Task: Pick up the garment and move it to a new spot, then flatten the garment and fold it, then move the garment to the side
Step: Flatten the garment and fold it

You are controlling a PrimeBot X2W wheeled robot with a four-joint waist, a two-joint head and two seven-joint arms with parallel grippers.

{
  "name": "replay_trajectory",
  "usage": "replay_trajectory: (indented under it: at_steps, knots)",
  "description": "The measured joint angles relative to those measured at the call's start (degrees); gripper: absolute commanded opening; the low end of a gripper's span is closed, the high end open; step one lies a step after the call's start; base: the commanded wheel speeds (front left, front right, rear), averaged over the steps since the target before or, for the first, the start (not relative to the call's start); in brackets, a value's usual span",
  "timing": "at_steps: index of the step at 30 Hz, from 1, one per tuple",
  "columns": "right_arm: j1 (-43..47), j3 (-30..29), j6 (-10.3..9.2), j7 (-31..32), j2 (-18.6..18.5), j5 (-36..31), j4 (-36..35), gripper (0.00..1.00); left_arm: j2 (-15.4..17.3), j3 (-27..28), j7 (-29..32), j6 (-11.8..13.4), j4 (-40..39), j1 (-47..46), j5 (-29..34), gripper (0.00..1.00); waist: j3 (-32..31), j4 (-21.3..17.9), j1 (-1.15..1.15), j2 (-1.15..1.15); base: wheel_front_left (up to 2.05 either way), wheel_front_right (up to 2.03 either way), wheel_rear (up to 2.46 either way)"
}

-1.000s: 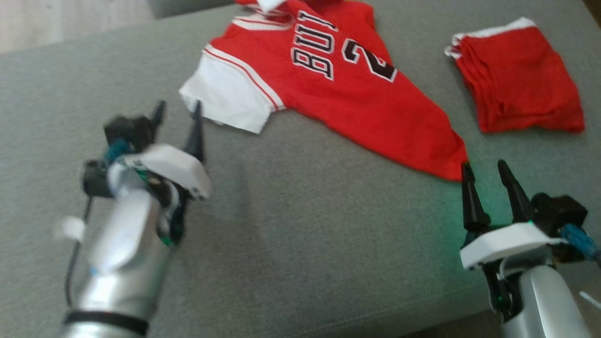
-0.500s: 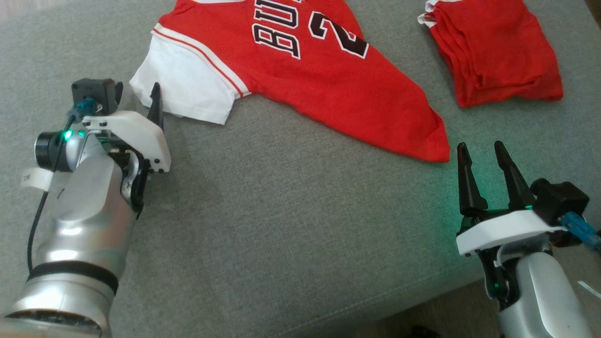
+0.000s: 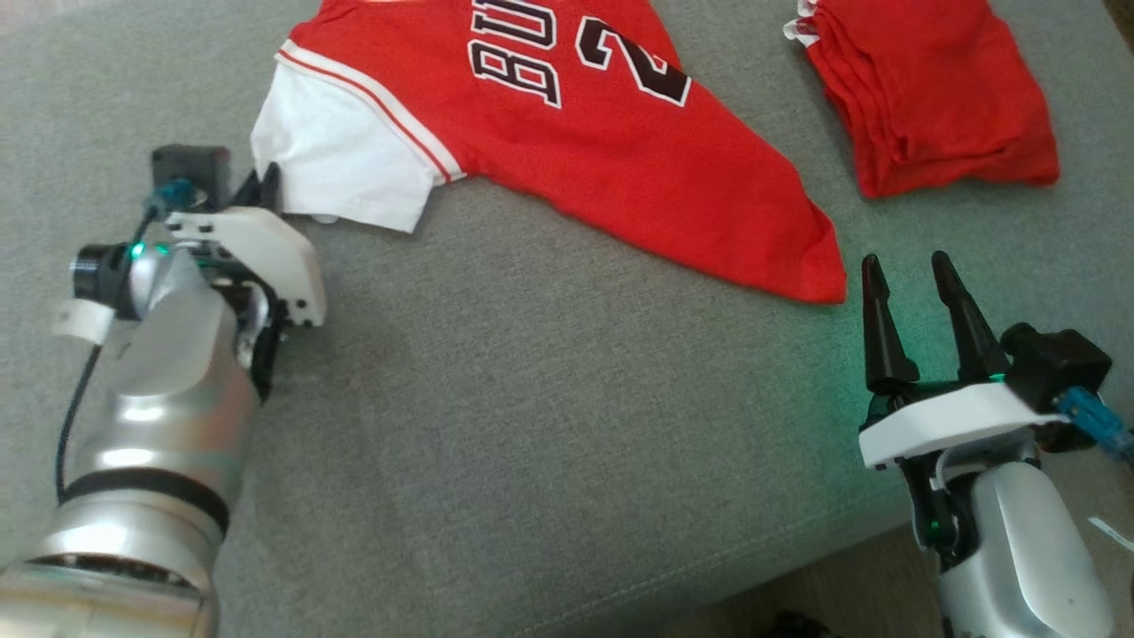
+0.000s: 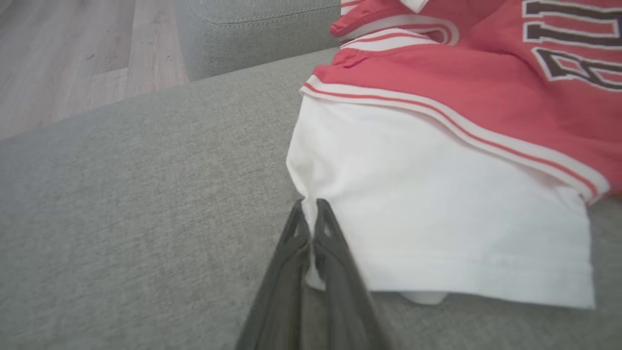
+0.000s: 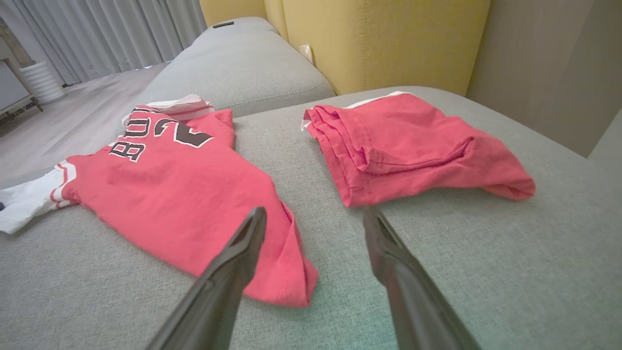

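Jersey (image 3: 620,151) top cut off in my head view; left gripper (image 4: 311,206) pinches its sleeve (image 4: 437,218) corner; right gripper (image 3: 905,270) gapes empty near cushion (image 3: 532,399) front edge.

We read black, white-edged letters "BU" on the red jersey (image 3: 673,177) — the word is cut off at the far edge — and, to their right, a "2".

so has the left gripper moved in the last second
Yes, the left gripper went forward to the white sleeve and pinched its near corner.
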Motion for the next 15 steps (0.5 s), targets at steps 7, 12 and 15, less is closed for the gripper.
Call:
replay_trajectory:
  at_steps: [7,12,15]
  knots:
    - [0.02,-1.24,0.0,-0.45,0.0,-0.15,0.26,1.0,-2.05,1.22,-2.04,-0.7,-2.74,1.15,-1.76,0.0,-1.7,1.96,0.0,0.0,0.0,0.0,0.0]
    - [0.59,-1.2,0.0,-0.36,0.0,-0.14,0.82,1.0,-2.82,2.85,-2.07,-0.33,-12.34,5.26,-2.33,0.0,-3.29,4.11,0.0,0.0,0.0,0.0,0.0]
    - [1.32,-1.16,0.0,0.21,0.0,0.07,2.26,1.0,-3.23,3.5,-2.12,-0.1,-16.95,8.76,-2.32,0.0,-4.2,5.39,0.0,0.0,0.0,0.0,0.0]
